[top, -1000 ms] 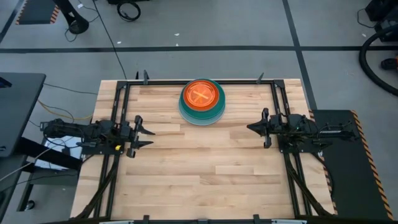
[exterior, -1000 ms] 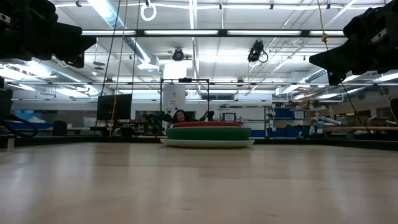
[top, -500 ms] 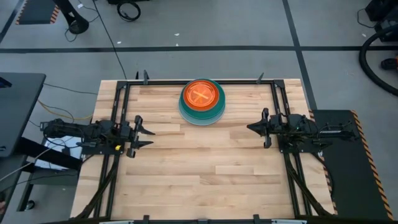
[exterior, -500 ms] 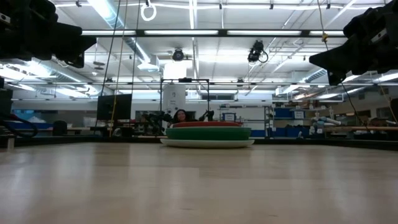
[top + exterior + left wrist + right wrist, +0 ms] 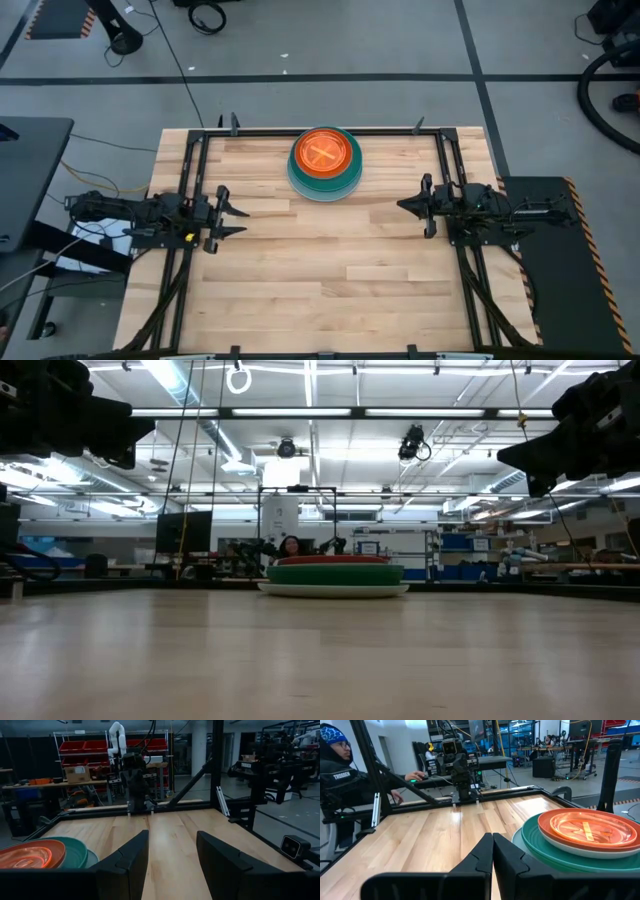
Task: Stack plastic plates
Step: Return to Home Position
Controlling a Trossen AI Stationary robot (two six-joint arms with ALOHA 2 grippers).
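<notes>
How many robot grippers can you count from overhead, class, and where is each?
2. The left gripper is open over the left side of the table; the right gripper is shut over its right side. Both are clear of the stacked plates. None looks hidden.

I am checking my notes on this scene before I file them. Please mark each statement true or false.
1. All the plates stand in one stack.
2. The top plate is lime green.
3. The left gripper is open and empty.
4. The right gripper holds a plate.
1. True. Only one stack shows on the table, near its edge and between the two arms.
2. False. The top plate is orange; teal and pale rims show beneath it.
3. True. The left gripper has its fingers apart with nothing between them, at the table's left side.
4. False. The right gripper is shut on nothing, at the right side, apart from the stack.
</notes>
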